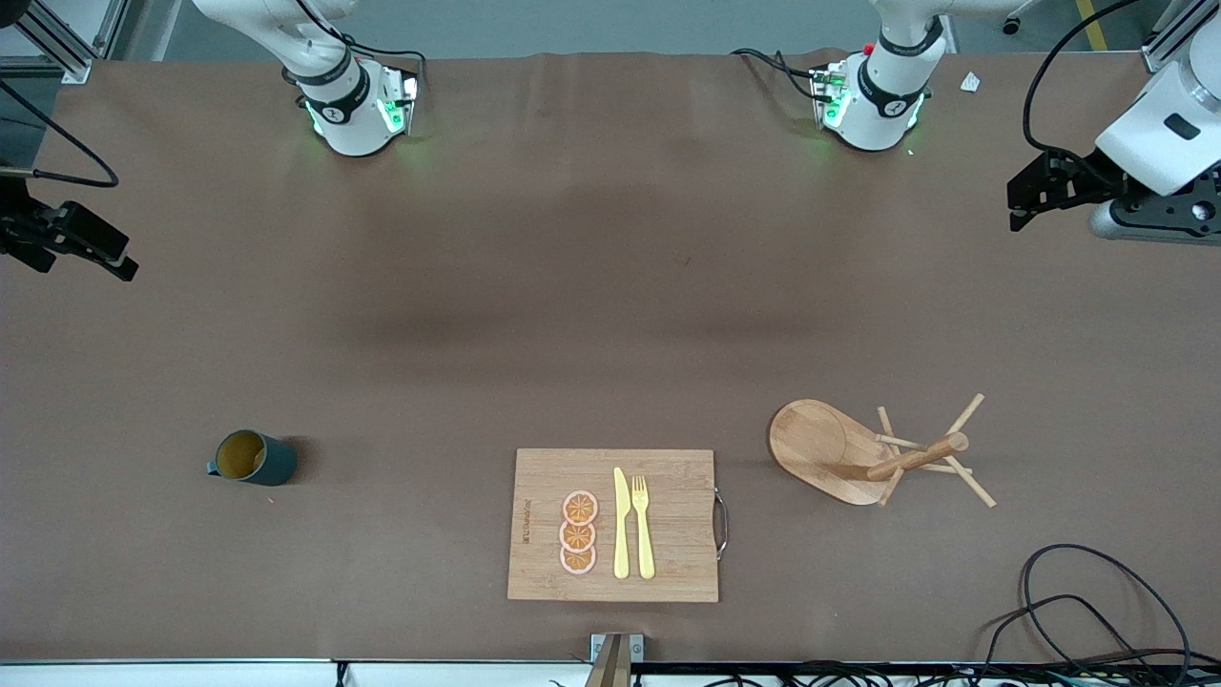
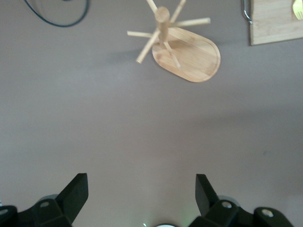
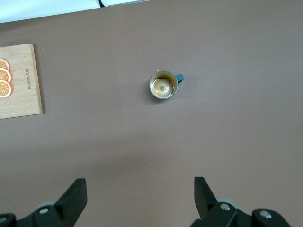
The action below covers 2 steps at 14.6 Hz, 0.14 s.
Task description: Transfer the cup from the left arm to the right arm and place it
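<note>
Inspector: Small dark teal ribbed cup (image 1: pixel 254 458) stands upright on the brown worktop (image 1: pixel 477 286), toward the right arm's end

Clerk: Left tool (image 2: pixel 142 198) and right tool (image 3: pixel 140 201) gape wide, empty; pickup not begun, a reach to the cup comes next

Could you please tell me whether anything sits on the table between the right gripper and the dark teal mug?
Nothing visible does. The dark teal mug stands alone on bare brown table; the right gripper, jaws open, has open surface ahead. The wooden cutting board lies off to one side.

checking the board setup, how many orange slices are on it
3, in a column on the board, beside the knife: top, middle, and lowest, nearest the camera. They overlap slightly.
</note>
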Tool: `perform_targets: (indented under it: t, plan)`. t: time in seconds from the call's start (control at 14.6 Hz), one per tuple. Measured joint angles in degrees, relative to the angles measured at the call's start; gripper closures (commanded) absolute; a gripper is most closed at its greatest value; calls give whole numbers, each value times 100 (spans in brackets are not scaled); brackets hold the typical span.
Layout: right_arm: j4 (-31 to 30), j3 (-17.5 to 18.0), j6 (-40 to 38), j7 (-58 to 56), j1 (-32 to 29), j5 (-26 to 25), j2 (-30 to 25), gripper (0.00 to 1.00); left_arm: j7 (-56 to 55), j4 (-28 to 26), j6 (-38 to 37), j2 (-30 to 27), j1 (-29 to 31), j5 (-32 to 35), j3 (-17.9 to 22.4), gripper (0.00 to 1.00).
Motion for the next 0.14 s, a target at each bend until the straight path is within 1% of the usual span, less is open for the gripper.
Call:
perform_targets:
  t: [0.14]
  plan:
    - [0,1,0,0,0,-47,0,0,0,0,-44,0,1,-54,6,0]
